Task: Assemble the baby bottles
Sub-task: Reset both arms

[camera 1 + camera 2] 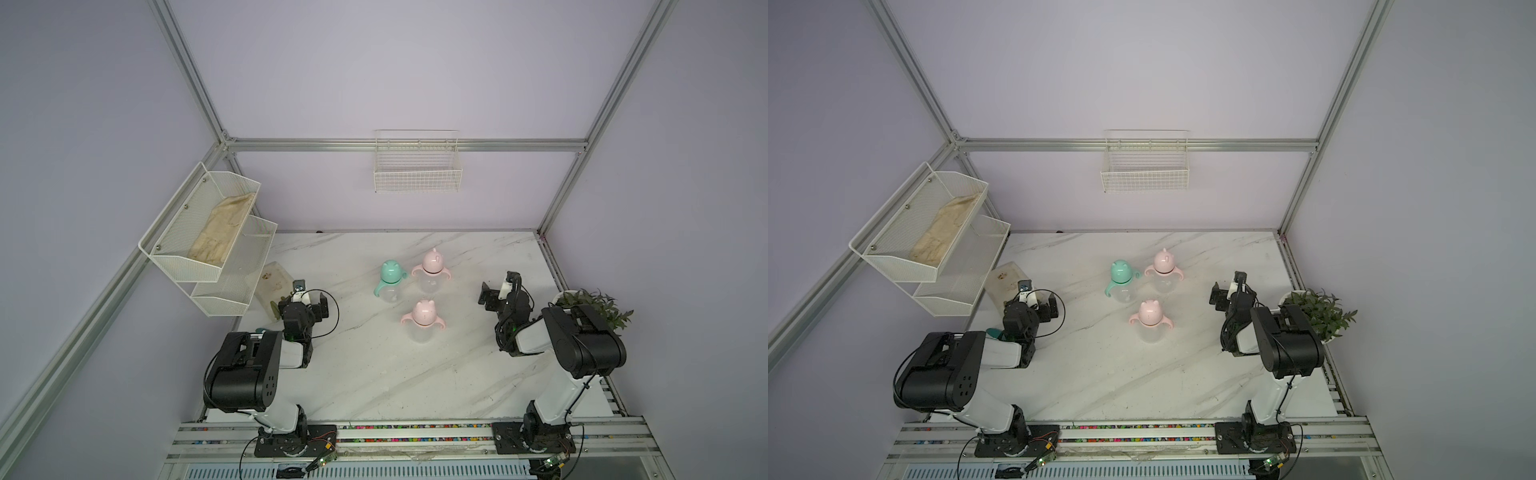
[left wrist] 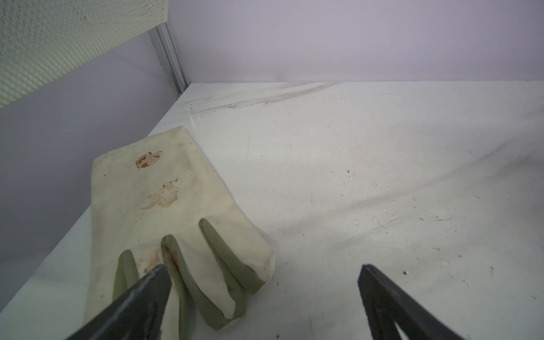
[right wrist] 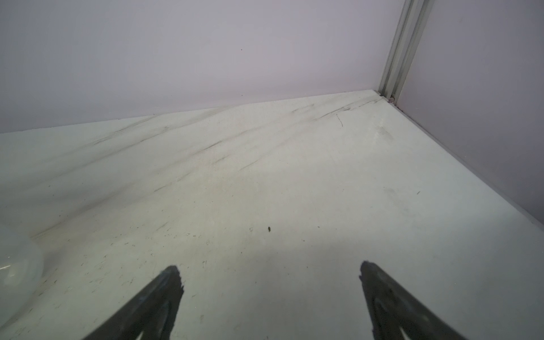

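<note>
Three baby bottles stand upright in the middle of the marble table [image 1: 374,374], all with eared dome caps and two-handled rings on clear bodies. The mint one [image 1: 390,278] [image 1: 1122,278] is at the back left, a pink one [image 1: 432,266] [image 1: 1164,266] beside it, another pink one [image 1: 423,318] [image 1: 1150,318] nearer. My left gripper [image 1: 311,294] [image 2: 263,270] is open, left of the bottles, with nothing between its fingers. My right gripper [image 1: 498,284] [image 3: 269,268] is open over bare table to their right. A clear bottle body [image 3: 17,265] shows at the right wrist view's edge.
A stained white and green glove [image 2: 164,191] [image 1: 274,282] lies by the left gripper near the left wall. A two-tier mesh shelf [image 1: 208,232] holding a cloth hangs above it. A wire basket [image 1: 417,166] hangs on the back wall. A potted plant [image 1: 594,307] stands behind the right arm.
</note>
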Robot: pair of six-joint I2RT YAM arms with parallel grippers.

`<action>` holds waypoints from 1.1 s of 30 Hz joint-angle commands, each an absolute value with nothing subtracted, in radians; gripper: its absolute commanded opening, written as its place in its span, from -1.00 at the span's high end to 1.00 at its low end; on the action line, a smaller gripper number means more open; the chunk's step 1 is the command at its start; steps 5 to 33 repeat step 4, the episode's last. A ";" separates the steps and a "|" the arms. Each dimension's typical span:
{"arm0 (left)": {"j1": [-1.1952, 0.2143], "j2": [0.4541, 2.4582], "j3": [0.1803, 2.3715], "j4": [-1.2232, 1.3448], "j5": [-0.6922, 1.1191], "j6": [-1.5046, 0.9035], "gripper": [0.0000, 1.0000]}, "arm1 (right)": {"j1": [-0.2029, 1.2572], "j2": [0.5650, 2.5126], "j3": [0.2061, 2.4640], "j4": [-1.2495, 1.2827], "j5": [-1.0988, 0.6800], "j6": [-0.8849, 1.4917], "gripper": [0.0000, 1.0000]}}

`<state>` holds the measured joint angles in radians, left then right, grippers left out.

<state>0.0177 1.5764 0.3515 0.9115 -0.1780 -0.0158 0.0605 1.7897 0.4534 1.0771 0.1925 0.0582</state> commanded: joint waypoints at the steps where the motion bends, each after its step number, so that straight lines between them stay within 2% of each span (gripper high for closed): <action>1: 0.021 1.568 0.373 0.946 -0.161 -0.034 -1.00 | 0.054 1.785 0.466 1.120 0.192 0.050 -0.94; 33: 0.022 1.566 0.374 0.947 -0.161 -0.033 -0.99 | 0.054 1.782 0.466 1.119 0.191 0.051 -0.94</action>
